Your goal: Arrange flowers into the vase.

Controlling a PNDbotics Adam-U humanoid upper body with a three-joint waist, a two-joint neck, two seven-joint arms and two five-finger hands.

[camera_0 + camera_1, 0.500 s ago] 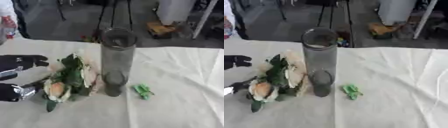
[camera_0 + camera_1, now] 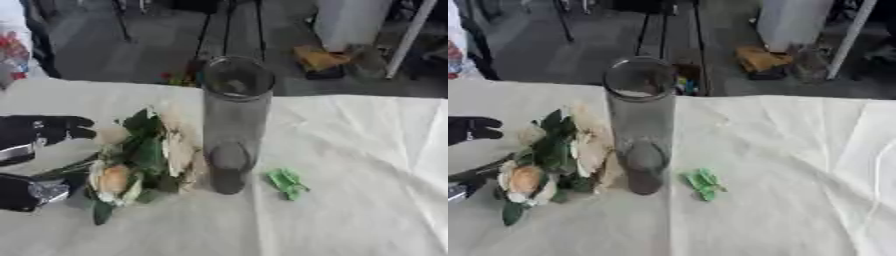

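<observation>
Very little had changed over the last half second. The bunch of flowers (image 2: 136, 162) lay on its side on the white-covered surface (image 2: 367, 210), just left of the tall clear vase (image 2: 232, 120), and it sat in the same spot as half a second before, its pale and peach blooms and dark leaves spread toward the near left. The vase stood upright, near the middle of the surface and seemingly empty, with no stem inside it. A small green scrap (image 2: 286, 182) rested on the cloth just right of the vase base, also unmoved. The left robot hand (image 2: 39, 131) came in from the left edge, its black fingers relaxed and pointing right toward the blooms, close to them but apparently not touching; it looked open and held nothing. A second dark part with a silver fitting sat lower at the left edge, next to the stem end of the bunch, and whether it touched the stems could not be told. The right robot hand showed in neither view. Compared with the earlier frames, the left robot hand had barely shifted, if at all, so the reach seemed paused or very slow. For the task this meant that no flower had yet been taken up: the bunch remained to be grasped, lifted, turned stems-down and lowered into the vase mouth.
</observation>
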